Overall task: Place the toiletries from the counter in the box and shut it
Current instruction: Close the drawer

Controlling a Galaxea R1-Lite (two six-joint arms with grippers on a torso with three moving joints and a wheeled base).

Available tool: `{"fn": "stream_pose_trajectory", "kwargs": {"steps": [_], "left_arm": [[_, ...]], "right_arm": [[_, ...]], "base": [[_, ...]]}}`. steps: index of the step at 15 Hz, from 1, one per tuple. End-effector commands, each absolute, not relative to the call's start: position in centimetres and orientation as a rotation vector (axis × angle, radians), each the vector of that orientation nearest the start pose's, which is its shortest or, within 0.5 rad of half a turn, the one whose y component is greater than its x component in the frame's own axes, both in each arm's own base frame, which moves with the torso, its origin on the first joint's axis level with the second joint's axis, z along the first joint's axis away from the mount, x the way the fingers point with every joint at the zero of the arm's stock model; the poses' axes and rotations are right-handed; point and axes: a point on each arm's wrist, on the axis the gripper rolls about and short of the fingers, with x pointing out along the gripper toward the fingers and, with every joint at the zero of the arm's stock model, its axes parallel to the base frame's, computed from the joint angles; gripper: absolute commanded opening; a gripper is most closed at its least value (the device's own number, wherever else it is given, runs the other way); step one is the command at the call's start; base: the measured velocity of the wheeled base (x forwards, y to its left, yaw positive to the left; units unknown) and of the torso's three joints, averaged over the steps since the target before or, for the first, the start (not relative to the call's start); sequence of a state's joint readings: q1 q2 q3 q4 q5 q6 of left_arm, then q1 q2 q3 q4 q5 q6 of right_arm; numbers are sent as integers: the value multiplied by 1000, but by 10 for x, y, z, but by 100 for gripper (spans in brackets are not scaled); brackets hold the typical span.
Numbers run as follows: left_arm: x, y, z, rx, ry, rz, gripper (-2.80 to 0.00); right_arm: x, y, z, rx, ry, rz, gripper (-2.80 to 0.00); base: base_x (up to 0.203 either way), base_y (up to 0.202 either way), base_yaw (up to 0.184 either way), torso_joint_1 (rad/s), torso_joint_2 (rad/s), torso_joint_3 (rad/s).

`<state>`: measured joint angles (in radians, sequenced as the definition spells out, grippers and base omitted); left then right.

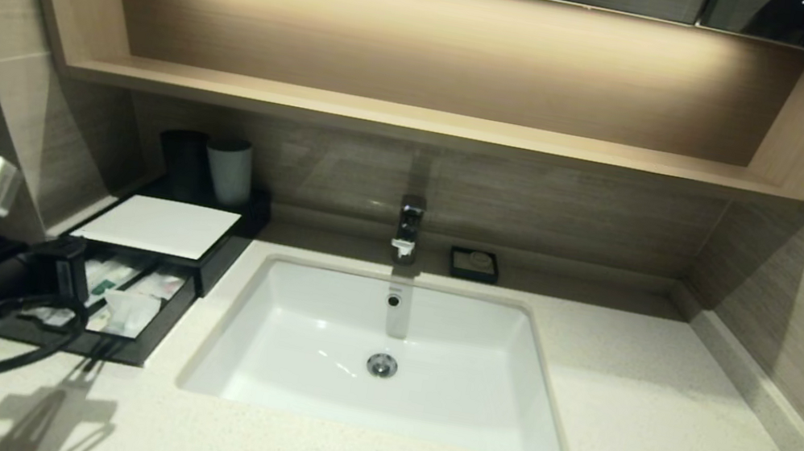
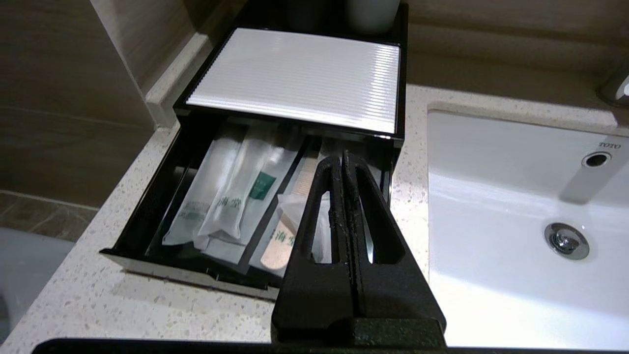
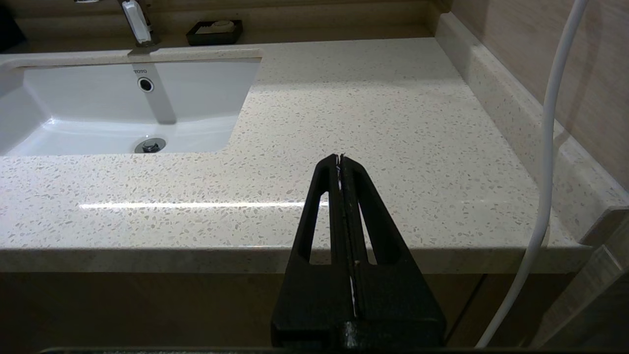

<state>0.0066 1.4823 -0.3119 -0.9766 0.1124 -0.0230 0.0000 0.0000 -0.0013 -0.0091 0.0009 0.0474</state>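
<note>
Now we see the left gripper [image 2: 342, 158] pinched closed, empty, over the open drawer of the box [image 2: 295, 81], far-left on the counter [image 3: 373, 98]; toiletries [image 2: 231, 196] lie inside. Right gripper [image 3: 339, 158] closed too, near the counter's front edge.

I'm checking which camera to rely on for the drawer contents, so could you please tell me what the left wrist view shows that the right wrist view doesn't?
Only the left wrist view shows the low black rectangular box, its drawer pulled open, the slim clear plastic-wrapped toiletries lying inside, and the shut left gripper. Only the right wrist view shows the small black square soap dish and the shut right gripper. Both show the speckled cream stone counter and the white rectangular sink basin.
</note>
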Motion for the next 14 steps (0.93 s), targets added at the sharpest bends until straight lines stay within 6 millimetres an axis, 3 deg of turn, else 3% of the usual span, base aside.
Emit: {"fn": "stream_pose_trajectory", "kwargs": {"steps": [1, 14], "left_arm": [[206, 5, 142, -7, 210, 154, -280], [190, 22, 115, 70, 428, 572, -280]], "right_arm": [[-23, 0, 76, 48, -8, 1, -280], [-23, 0, 77, 48, -9, 2, -280]], "base": [[0, 0, 0, 0, 0, 0], [0, 0, 0, 0, 0, 0]]}}
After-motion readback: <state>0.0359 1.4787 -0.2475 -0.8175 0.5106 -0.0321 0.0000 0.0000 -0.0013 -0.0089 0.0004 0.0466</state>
